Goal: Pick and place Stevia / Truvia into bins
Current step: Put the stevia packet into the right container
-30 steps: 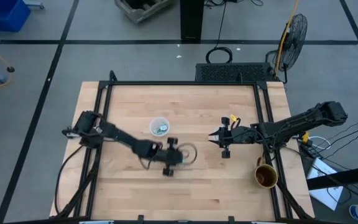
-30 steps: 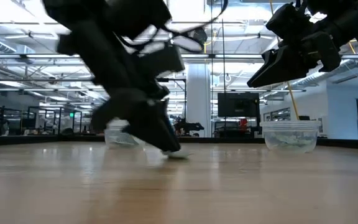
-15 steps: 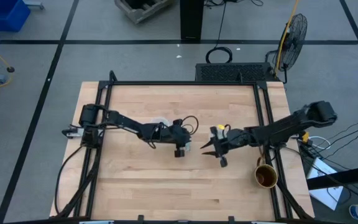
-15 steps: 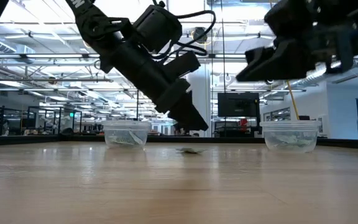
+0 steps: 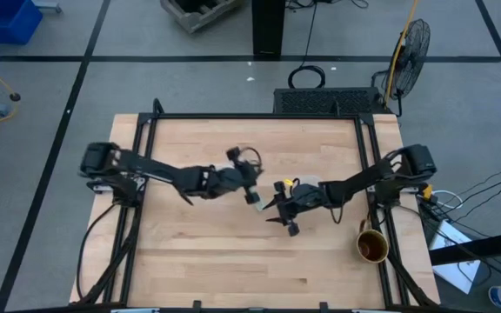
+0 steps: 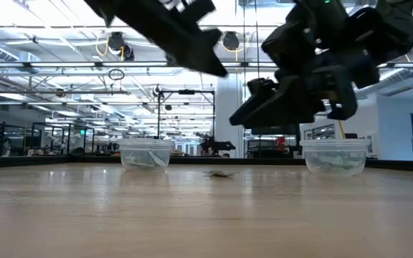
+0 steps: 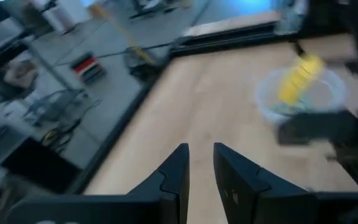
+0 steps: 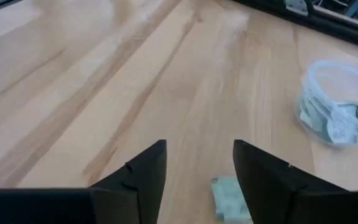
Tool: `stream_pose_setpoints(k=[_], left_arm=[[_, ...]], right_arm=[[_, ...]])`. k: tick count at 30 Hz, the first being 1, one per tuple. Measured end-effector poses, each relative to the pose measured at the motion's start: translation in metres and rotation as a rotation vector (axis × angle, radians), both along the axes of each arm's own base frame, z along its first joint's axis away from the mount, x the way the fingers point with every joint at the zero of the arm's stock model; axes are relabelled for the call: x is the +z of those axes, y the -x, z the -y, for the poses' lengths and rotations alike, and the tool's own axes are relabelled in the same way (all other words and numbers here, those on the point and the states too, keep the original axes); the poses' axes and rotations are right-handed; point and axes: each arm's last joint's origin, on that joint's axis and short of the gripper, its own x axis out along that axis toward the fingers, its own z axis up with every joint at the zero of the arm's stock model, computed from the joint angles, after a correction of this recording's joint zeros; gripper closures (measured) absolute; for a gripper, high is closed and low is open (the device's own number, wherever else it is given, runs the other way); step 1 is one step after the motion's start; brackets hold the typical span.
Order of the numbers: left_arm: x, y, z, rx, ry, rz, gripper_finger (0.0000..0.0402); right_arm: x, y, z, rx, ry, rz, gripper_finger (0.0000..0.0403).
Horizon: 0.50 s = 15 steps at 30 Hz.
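One pale green packet [image 8: 230, 199] lies flat on the table, near a clear cup [image 8: 330, 102] holding several more packets; second cup [image 6: 146, 153] likewise filled.

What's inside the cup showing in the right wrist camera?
The clear cup holds several pale green and white packets, heaped against its wall. How many cannot be told; the lower ones are covered.

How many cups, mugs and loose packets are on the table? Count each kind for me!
Clear cups: 2
Brown mug: 1
Loose sweetener packet lying on the table: 1
Total: 4
The packets inside the cups are too bunched up to count.
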Motion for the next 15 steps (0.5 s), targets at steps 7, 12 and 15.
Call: stream_pose_setpoints(k=[7,12,15], left_arm=[[0.054,0.038,-0.004,0.093,0.096,0.113,0.0323],[0.070,0.052,-0.003,0.082,0.103,0.127,0.0323],[0.069,0.059,-0.004,0.086,0.095,0.088,0.0323]], right_arm=[[-0.013,-0.026,0.011,-0.063,-0.025,-0.078,0.0226],[-0.030,-0.033,0.018,-0.077,0.010,-0.168,0.0226],[-0.035,-0.035,0.020,-0.081,0.018,-0.191,0.0227]])
